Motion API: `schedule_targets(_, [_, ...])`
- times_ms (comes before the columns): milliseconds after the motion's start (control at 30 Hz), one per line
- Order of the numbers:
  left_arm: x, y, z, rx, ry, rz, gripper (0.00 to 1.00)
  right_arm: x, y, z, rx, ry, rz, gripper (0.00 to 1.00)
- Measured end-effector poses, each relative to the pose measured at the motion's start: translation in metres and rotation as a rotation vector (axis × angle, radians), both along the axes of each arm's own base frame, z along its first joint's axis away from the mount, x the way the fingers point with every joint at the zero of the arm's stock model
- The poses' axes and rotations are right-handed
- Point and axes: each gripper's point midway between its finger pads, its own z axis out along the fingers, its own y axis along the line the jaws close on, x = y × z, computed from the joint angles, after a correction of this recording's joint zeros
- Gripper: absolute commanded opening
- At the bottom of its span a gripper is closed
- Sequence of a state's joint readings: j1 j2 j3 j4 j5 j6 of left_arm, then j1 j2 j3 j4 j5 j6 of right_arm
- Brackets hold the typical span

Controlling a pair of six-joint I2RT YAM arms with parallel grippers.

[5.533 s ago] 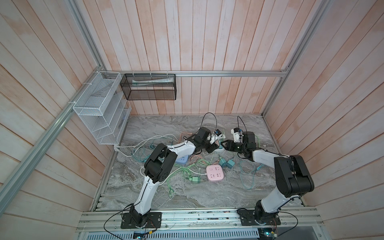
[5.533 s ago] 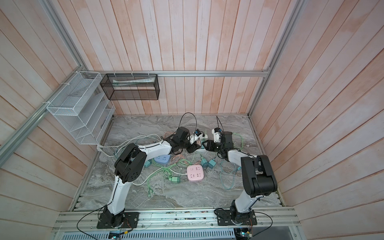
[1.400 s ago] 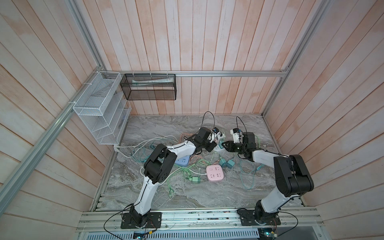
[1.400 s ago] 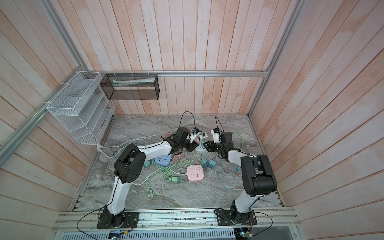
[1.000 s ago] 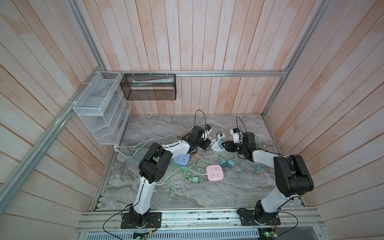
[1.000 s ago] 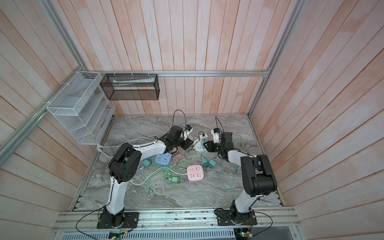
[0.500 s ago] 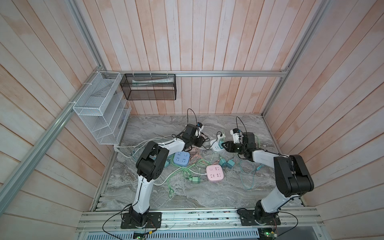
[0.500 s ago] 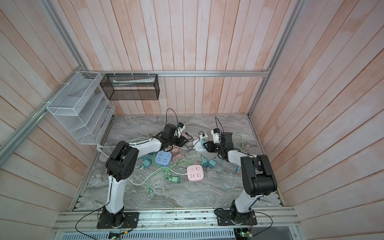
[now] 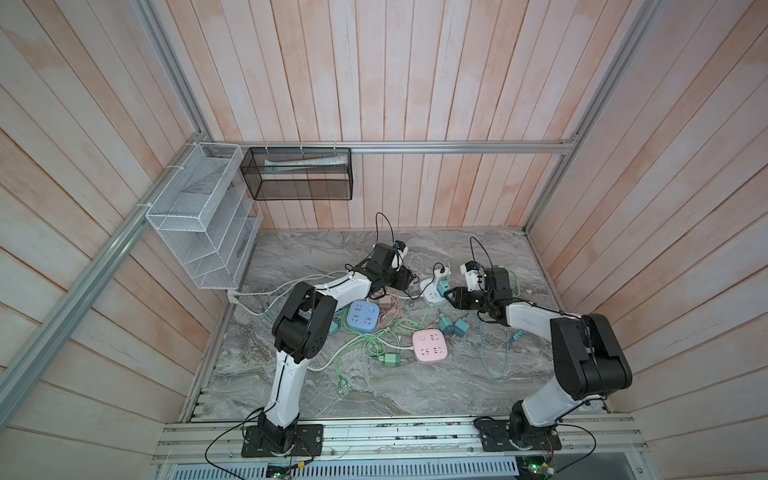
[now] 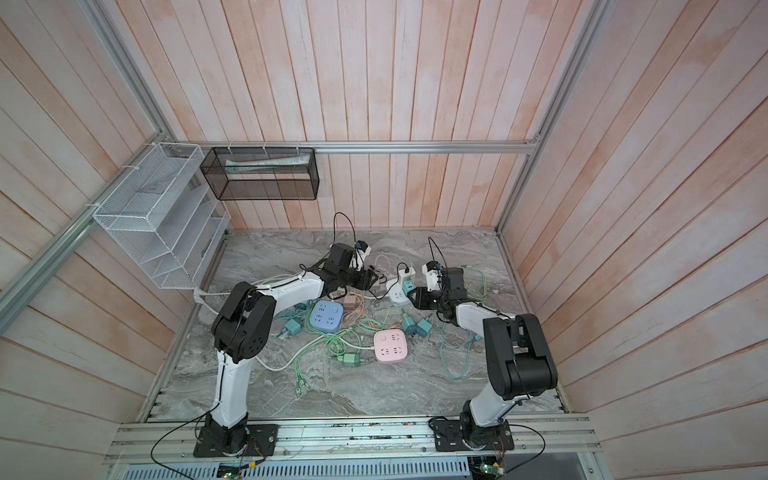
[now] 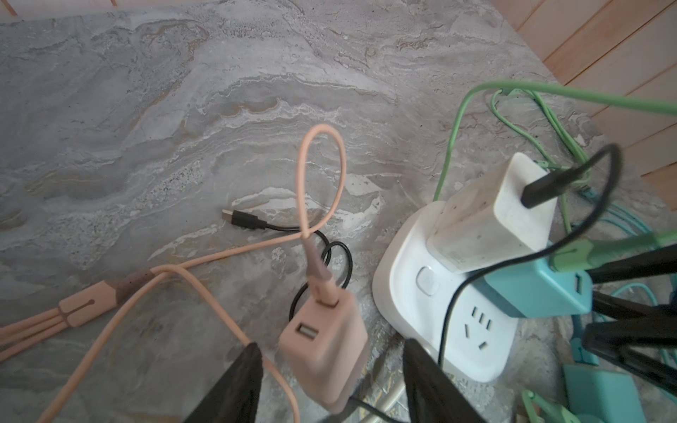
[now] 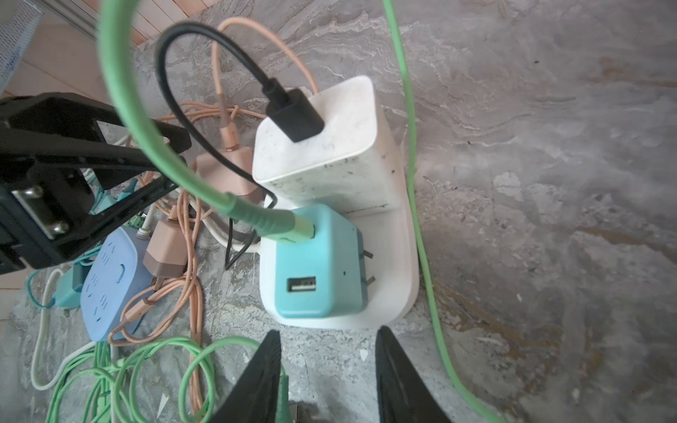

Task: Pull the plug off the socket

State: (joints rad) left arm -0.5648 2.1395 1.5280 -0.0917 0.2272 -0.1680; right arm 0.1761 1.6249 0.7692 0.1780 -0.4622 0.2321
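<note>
The white socket [image 9: 432,291] [image 12: 388,256] lies on the marble table with a white plug [image 12: 322,146] and a teal plug [image 12: 315,271] standing on it; the teal plug's prongs show at its side. A peach plug [image 11: 324,351] with a peach cable is off the socket, beside it. My left gripper [image 11: 331,384] [image 9: 409,277] is open around that peach plug, with gaps on both sides. My right gripper [image 12: 329,366] [image 9: 449,296] is open, with nothing between its fingers, just short of the socket's near edge.
A blue socket [image 9: 363,318], a pink socket [image 9: 430,345], loose teal plugs [image 9: 453,326] and a green plug [image 9: 390,359] lie among tangled green, peach and black cables. A green cable [image 12: 421,205] runs past the white socket. Wire baskets [image 9: 199,216] hang on the left wall.
My left gripper drew back leftward from the white socket, then its jaws opened off the peach plug. My right gripper's jaws have narrowed; that arm has barely moved.
</note>
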Motion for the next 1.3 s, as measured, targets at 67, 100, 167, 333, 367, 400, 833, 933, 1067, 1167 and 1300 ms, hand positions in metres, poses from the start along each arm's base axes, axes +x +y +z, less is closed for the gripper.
schedule_targets(67, [-0.001,0.000,-0.001,0.002,0.005,0.001,0.64,-0.002,0.003,-0.002,-0.020,-0.003,0.009,0.44])
schedule_targets(100, [-0.001,0.001,-0.001,0.004,0.008,0.002,0.65,-0.002,0.005,-0.003,-0.031,-0.007,0.015,0.45])
schedule_targets(167, [-0.002,0.002,-0.003,0.012,0.013,0.007,0.68,-0.004,0.008,-0.005,-0.055,-0.008,0.021,0.46])
schedule_targets(333, [-0.001,0.005,-0.006,0.041,0.012,0.030,0.71,-0.001,0.010,-0.004,-0.114,-0.028,0.020,0.47])
schedule_targets(367, [-0.002,0.005,-0.007,0.049,0.010,0.030,0.73,0.001,0.010,-0.003,-0.127,-0.036,0.014,0.48])
schedule_targets(400, [-0.004,0.004,-0.008,0.060,0.007,0.028,0.74,0.004,0.009,0.000,-0.140,-0.046,0.007,0.47])
schedule_targets(833, [-0.010,-0.046,0.019,0.109,-0.100,-0.068,0.74,0.012,0.007,0.004,-0.229,-0.102,0.003,0.46])
schedule_targets(933, [-0.010,-0.043,0.004,0.134,-0.071,-0.069,0.72,0.016,0.014,0.005,-0.237,-0.111,0.023,0.44])
schedule_targets(1067, [-0.014,-0.039,-0.012,0.167,-0.035,-0.077,0.68,0.023,0.020,0.005,-0.253,-0.113,0.032,0.43])
schedule_targets(1167, [-0.016,-0.038,-0.015,0.174,-0.026,-0.077,0.68,0.024,0.020,0.000,-0.272,-0.105,0.029,0.42])
schedule_targets(1300, [-0.017,-0.037,-0.020,0.184,-0.012,-0.079,0.67,0.022,0.017,-0.005,-0.294,-0.089,0.025,0.39])
